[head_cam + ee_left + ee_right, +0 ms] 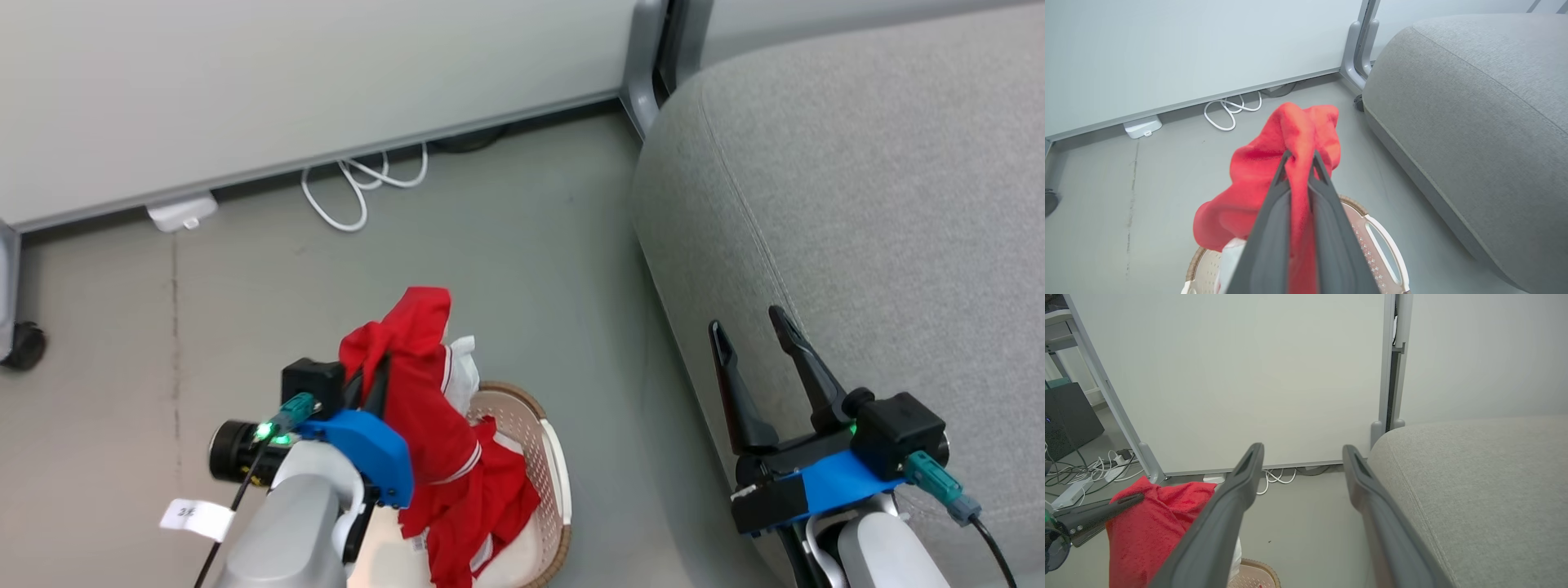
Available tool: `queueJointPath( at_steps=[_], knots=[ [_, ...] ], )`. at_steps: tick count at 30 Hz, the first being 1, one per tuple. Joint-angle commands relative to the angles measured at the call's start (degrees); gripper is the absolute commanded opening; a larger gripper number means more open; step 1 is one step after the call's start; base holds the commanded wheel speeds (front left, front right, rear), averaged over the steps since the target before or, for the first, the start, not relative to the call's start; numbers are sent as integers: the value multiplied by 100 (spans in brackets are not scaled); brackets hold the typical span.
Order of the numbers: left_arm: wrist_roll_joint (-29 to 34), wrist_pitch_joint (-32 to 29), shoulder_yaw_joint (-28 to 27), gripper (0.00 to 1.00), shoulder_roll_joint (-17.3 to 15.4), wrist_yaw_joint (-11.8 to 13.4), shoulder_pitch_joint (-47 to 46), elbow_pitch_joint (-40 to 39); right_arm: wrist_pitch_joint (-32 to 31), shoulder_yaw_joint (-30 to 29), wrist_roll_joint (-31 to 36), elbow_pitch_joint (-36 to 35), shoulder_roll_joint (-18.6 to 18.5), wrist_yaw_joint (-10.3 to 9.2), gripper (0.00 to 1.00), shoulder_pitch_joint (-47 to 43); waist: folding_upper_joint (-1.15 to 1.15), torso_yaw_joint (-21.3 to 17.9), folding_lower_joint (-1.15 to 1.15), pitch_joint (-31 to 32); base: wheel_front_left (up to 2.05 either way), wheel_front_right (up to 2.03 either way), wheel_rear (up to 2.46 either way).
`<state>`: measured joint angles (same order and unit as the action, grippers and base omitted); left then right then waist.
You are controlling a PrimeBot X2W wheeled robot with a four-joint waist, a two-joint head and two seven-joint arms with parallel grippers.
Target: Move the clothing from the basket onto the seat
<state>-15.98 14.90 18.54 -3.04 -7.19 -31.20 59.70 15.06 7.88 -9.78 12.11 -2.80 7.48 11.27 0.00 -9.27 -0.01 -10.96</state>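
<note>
My left gripper (pixel 371 382) is shut on the red clothing (pixel 424 392) and holds it up above the basket (pixel 549 457), a cream perforated tub with a brown rim standing on the floor. The cloth, with its white stripes, drapes over the gripper and trails down into the basket; I cannot tell whether it is one garment or two. In the left wrist view the left gripper (pixel 1300 157) pinches the clothing (pixel 1298 122) over the basket (pixel 1388 253). The grey seat (pixel 857 204) is to the right. My right gripper (pixel 747 320) stands open and empty at the seat's left edge.
A white partition panel (pixel 310 73) runs along the back, with a grey post (pixel 645 73) next to the seat's corner. On the grey floor lie a coiled white cable (pixel 359 188) and a white adapter (pixel 181 212). A caster (pixel 24 347) sits far left.
</note>
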Motion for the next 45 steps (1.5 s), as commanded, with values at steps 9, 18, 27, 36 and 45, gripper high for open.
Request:
queueJointPath(
  at_steps=[9, 18, 27, 36, 45],
  knots=[
    [-410, -113, 1036, 0, 15, -30, -142, -1004, 15, 74, 66, 201, -16, 3, 100, -311, 0, 222, 1, 585, 0, 0, 0],
    [-925, -405, 1763, 0, 12, -31, -379, -1919, -80, 108, 119, 232, -16, 3, 100, -464, 0, 314, 1, 832, 0, 0, 0],
    [-1349, -602, 2235, 0, 12, -31, -573, -2478, -185, 161, 139, 183, -16, 3, 100, -605, 0, 355, 1, 1011, 0, 0, 0],
    [-1546, -644, 2405, 0, 13, 77, -567, -2560, -231, 214, 117, 100, -16, 3, 100, -620, 0, 369, 1, 1019, 0, 0, 0],
    [-1612, -642, 2541, 0, 14, 83, -594, -2480, -284, 358, 120, 106, -16, 3, 100, -485, 0, 424, 1, 990, 0, 0, 0]
  ],
)
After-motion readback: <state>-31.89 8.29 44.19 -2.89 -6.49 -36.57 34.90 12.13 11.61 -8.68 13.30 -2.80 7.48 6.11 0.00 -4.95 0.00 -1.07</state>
